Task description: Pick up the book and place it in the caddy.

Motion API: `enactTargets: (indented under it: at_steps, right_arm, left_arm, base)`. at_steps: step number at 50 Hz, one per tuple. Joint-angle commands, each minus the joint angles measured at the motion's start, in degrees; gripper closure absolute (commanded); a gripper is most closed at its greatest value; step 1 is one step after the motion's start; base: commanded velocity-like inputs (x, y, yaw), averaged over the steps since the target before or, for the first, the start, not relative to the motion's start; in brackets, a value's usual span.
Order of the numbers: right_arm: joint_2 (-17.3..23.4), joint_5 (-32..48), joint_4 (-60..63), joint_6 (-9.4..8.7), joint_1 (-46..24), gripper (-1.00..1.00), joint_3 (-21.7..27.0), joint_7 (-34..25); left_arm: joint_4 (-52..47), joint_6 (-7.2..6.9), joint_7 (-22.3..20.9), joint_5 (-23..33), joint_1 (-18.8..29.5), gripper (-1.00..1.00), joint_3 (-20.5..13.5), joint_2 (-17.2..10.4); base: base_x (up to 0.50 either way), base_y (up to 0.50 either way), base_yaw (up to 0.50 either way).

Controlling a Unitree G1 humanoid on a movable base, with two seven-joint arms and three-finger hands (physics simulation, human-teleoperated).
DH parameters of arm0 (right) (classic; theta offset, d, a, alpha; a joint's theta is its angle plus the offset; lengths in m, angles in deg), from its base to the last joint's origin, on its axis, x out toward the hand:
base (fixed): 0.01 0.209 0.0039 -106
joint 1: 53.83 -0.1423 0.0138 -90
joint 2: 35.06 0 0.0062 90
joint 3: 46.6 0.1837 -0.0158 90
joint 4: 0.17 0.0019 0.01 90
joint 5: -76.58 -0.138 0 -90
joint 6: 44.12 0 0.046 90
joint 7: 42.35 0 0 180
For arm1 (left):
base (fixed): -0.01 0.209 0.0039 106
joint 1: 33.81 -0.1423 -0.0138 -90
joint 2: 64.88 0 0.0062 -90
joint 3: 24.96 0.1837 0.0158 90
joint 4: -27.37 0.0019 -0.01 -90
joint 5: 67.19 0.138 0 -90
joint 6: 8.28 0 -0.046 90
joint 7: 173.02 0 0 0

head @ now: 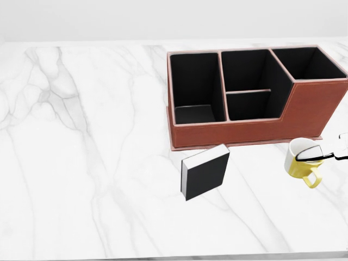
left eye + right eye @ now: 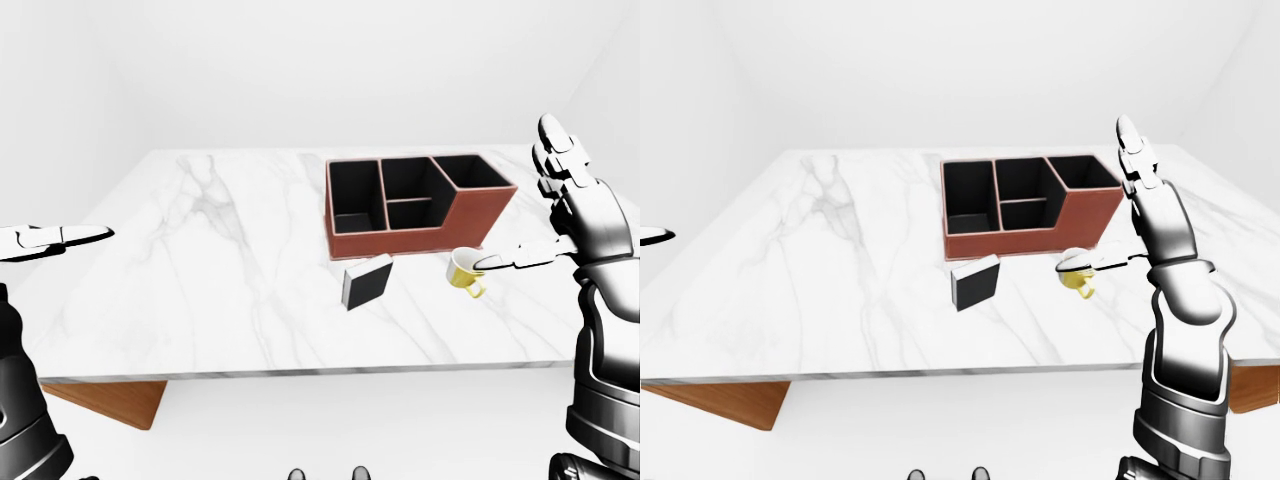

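likely light, stiff, smooth-covered book (image 1: 205, 172); best pinched across its thin edges. standing upright on the marble table (image 1: 81, 163), just below the caddy (image 1: 244, 128) in the head view, well left of the right hand (image 2: 575, 215), spread open, holding nothing, one finger over a yellow mug (image 1: 300, 160)

Glossy silver-grey segmented plates are covering the right hand (image 2: 1155, 215) and forearm; dark joints are showing between them.
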Motion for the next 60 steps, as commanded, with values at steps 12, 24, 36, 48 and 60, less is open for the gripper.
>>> enactTargets:
  at_steps: [12,24,36,48,60]
  right_arm:
    - [0.1,-0.3,-0.3,0.0,0.2,-1.0,0.2,0.0]
    - [0.2,-0.6,-0.2,0.0,0.0,-1.0,0.3,0.3]
    - [0.2,-0.4,0.1,0.0,0.2,-1.0,0.1,0.0]
    - [0.6,0.0,0.2,0.0,0.4,-1.0,-0.4,-0.3]
    - [-0.2,-0.5,0.3,0.0,0.1,-1.0,0.3,-0.2]
  left_arm:
    - [0.0,0.0,-0.1,0.4,-0.2,-1.0,0.2,0.3]
    - [0.1,0.0,-0.4,0.8,-0.3,-1.0,0.4,0.5]
    - [0.1,0.0,-0.6,1.2,-0.3,-1.0,0.4,0.5]
    - [-0.1,0.0,-0.7,1.1,-0.2,-1.0,0.2,0.4]
    - [0.0,0.0,-0.8,1.3,-0.4,-1.0,0.3,0.6]
  base:
    - [0.5,0.0,0.0]
    - [0.07,0.0,0.0]
    - [0.27,0.0,0.0]
    - [0.02,0.0,0.0]
    - [0.18,0.0,0.0]
